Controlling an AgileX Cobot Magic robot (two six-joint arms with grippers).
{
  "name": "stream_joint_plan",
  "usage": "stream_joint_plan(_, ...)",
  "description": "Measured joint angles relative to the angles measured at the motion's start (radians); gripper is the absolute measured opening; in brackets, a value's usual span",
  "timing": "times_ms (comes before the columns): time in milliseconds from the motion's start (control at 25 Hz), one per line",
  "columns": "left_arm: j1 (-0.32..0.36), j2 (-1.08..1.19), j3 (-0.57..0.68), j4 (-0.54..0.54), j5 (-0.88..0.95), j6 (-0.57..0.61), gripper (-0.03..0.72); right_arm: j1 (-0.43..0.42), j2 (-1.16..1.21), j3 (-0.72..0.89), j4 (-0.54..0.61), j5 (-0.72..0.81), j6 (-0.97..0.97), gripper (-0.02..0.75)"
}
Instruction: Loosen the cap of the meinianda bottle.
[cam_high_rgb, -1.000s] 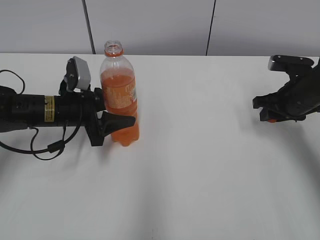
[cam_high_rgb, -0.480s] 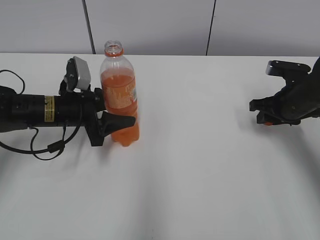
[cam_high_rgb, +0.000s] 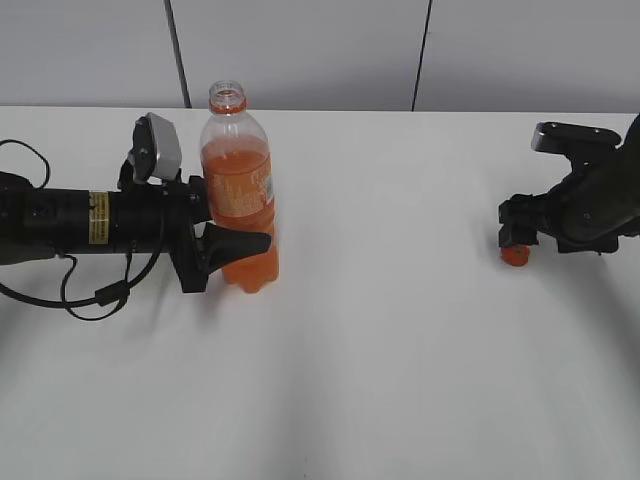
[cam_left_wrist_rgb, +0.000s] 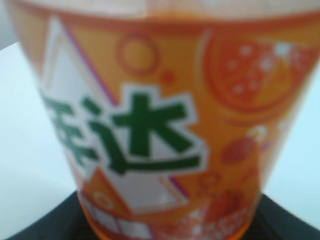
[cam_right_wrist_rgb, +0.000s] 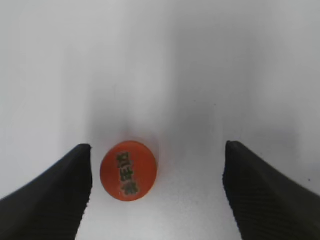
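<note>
The meinianda bottle (cam_high_rgb: 240, 190) stands upright on the white table at left, its mouth open with only the orange neck ring on it. My left gripper (cam_high_rgb: 222, 243) is shut on the bottle's lower body; the left wrist view is filled by the bottle's orange-and-white label (cam_left_wrist_rgb: 150, 125). The cap (cam_high_rgb: 515, 255) lies on the table at right, top up with its dark mark showing (cam_right_wrist_rgb: 128, 170). My right gripper (cam_high_rgb: 520, 238) is open just above the cap, which lies between the fingers near the left one (cam_right_wrist_rgb: 157, 185).
The white table (cam_high_rgb: 400, 350) ends at a grey panelled wall (cam_high_rgb: 300, 50) behind. A black cable (cam_high_rgb: 90, 295) loops beside the left arm.
My right gripper has opened and let go of the cap, which now lies on the table below it. The left arm and bottle have not moved.
</note>
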Motion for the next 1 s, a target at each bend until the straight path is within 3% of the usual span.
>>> stream_joint_plan(360, 0.000, 0.000, 0.000, 0.000, 0.000, 0.000, 0.411, 0.000, -0.012, 0.000, 0.001, 0.035, 0.000, 0.601)
stream_joint_plan(600, -0.002, 0.000, 0.000, 0.010, -0.003, -0.003, 0.573, 0.000, -0.031, 0.000, 0.001, 0.058, 0.000, 0.596)
stream_joint_plan(1000, 0.050, 0.000, 0.002, 0.115, -0.004, -0.005, 0.584, 0.000, -0.073, 0.000, 0.001, 0.103, -0.001, 0.596)
